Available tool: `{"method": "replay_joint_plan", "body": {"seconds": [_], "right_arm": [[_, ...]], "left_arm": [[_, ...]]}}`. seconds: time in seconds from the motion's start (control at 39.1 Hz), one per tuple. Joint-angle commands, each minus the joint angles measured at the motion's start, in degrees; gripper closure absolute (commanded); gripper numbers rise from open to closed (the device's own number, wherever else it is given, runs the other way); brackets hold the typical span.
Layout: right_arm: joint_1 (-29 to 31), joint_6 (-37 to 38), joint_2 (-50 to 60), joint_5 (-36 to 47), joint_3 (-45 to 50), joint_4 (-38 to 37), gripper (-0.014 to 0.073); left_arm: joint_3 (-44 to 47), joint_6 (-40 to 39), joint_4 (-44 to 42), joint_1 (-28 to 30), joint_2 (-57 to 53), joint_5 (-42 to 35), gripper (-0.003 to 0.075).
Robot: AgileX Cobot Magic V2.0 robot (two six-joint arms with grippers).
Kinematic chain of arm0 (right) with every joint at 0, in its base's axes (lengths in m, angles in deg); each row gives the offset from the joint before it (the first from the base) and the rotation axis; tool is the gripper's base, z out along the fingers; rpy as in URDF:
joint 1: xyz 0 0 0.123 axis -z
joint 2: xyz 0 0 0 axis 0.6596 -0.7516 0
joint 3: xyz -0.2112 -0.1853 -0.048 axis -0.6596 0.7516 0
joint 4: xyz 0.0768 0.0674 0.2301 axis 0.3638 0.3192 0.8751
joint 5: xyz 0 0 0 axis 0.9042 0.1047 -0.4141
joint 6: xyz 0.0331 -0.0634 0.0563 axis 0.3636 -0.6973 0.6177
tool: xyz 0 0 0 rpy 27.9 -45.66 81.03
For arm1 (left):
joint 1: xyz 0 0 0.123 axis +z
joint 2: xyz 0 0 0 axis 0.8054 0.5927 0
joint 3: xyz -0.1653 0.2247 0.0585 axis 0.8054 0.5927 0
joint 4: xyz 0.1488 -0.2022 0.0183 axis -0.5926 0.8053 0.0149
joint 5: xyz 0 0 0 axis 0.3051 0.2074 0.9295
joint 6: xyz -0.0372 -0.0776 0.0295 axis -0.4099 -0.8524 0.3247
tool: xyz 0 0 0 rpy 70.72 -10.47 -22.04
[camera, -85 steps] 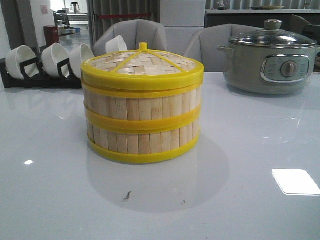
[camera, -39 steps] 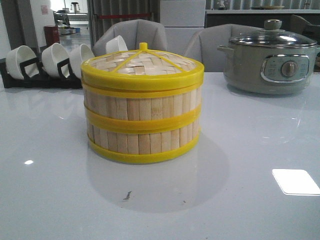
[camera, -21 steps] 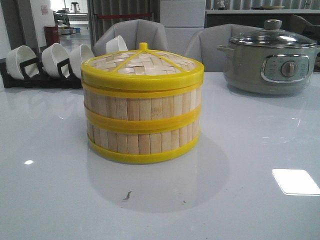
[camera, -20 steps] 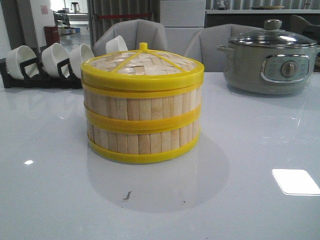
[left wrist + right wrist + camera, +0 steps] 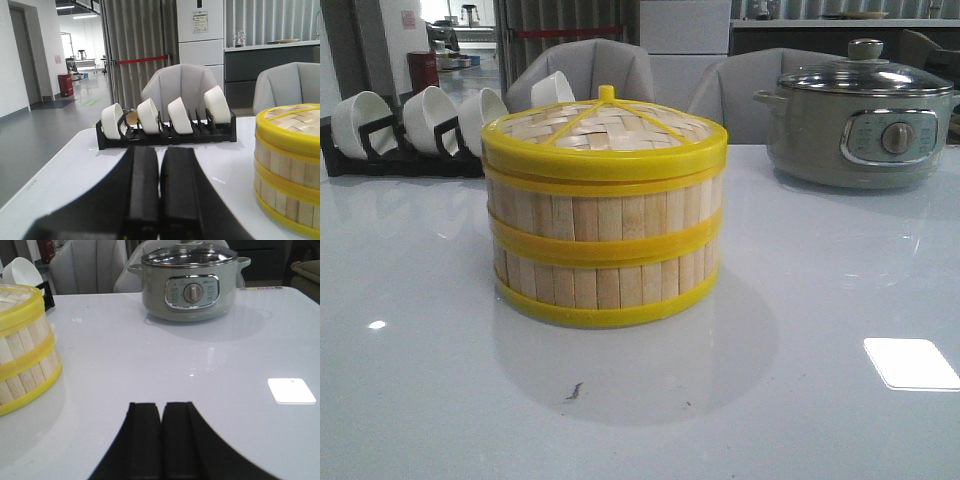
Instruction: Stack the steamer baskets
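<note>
Nothing has shifted since the earlier frames: steamer baskets [image 5: 605,245] stand stacked and lidded at centre frame on the worktop [image 5: 820,400], left claw [image 5: 160,190] and right claw [image 5: 159,440] clenched empty, so stacking appears finished with only retreat remaining.

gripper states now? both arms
Left tool: closed, holding nothing, clear of the steamer baskets.
Right tool: closed, holding nothing.
</note>
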Motion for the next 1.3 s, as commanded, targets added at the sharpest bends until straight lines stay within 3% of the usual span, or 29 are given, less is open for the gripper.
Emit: {"method": "replay_joint_plan", "body": {"seconds": [0.0,1.28], "right_arm": [[1.89,-0.16,1.19,4.73,-0.89,0.03,0.0543],[2.29,-0.21,1.19,5.66,-0.89,0.03,0.0543]], "left_arm": [[0.05,-0.61,0.24,0.06,-0.76,-4.99,0.0634],[0.05,-0.61,0.24,0.06,-0.76,-4.99,0.0634]]}}
